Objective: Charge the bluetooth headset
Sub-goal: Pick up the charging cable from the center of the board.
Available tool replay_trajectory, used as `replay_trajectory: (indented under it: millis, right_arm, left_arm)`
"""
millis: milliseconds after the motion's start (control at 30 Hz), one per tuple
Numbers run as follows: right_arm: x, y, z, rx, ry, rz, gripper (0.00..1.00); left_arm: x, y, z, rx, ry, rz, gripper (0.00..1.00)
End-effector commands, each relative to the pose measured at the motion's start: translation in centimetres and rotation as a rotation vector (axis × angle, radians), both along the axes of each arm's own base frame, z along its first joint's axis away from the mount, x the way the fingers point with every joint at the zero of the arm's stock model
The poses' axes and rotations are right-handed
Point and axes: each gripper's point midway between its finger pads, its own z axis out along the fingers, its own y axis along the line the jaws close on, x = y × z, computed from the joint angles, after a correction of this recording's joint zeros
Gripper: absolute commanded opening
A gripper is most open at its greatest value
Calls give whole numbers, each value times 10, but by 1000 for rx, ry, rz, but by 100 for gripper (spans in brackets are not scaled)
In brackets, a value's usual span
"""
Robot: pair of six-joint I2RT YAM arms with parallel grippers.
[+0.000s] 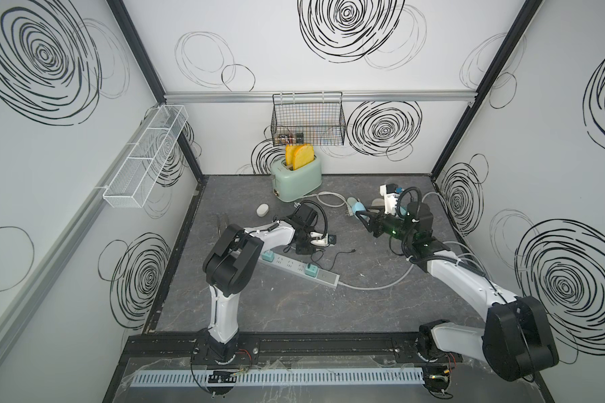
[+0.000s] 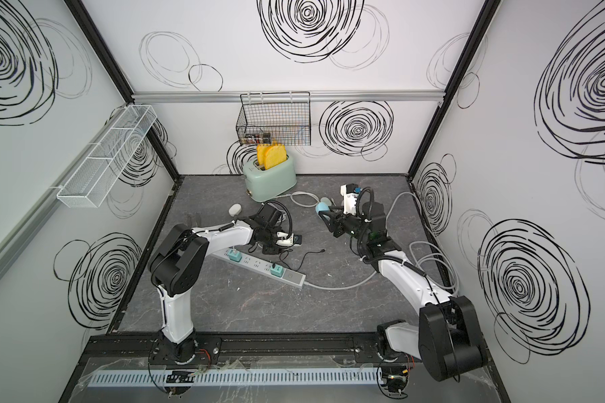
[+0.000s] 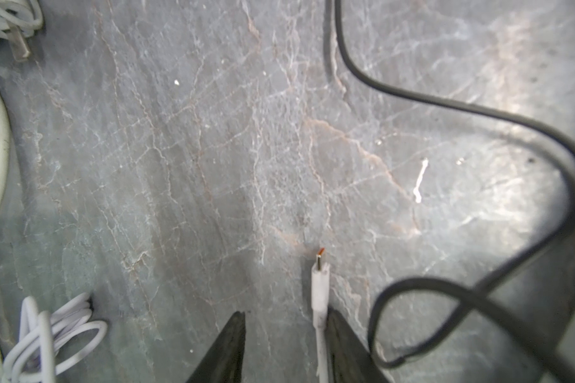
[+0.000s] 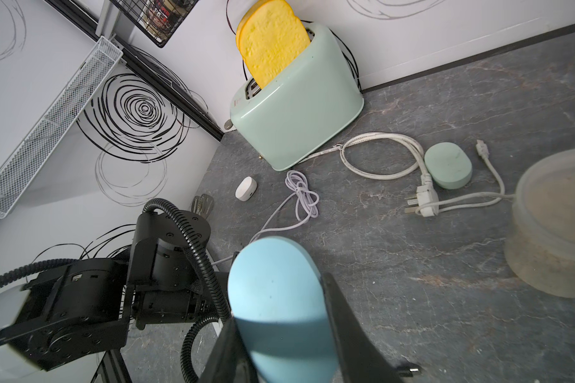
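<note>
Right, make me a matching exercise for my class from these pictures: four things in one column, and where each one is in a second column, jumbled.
Things
1. light blue case
2. white plug
3. yellow bread slices
4. black wire basket

Places
A. hangs from the wall rail
B. lies against one jaw of the open left gripper
C. gripped by the right gripper
D. stand in the toaster

Pairs: 1-C, 2-B, 3-D, 4-A
</note>
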Motion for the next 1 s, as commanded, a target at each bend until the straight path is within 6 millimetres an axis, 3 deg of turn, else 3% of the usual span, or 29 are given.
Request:
replay_trajectory:
  millis: [0, 267, 367, 600, 967]
  right_arm:
    - [-4, -3, 14, 23, -45, 0, 17]
    - [-4, -3, 15, 29, -42, 1, 18]
    - [-4, -5, 16, 27, -46, -5, 18]
    - [-3, -6, 14, 27, -39, -8, 18]
    - [-2, -7, 14, 26, -41, -12, 18]
  left_arm:
    - [-17, 1, -25, 62, 46, -23, 44]
    - [-22, -7, -34, 74, 84, 16, 38]
    - [-26, -6, -37, 90, 101, 15, 31]
    - [-31, -11, -41, 92, 125, 13, 30]
    - [-43, -3, -56, 157, 173, -10, 18]
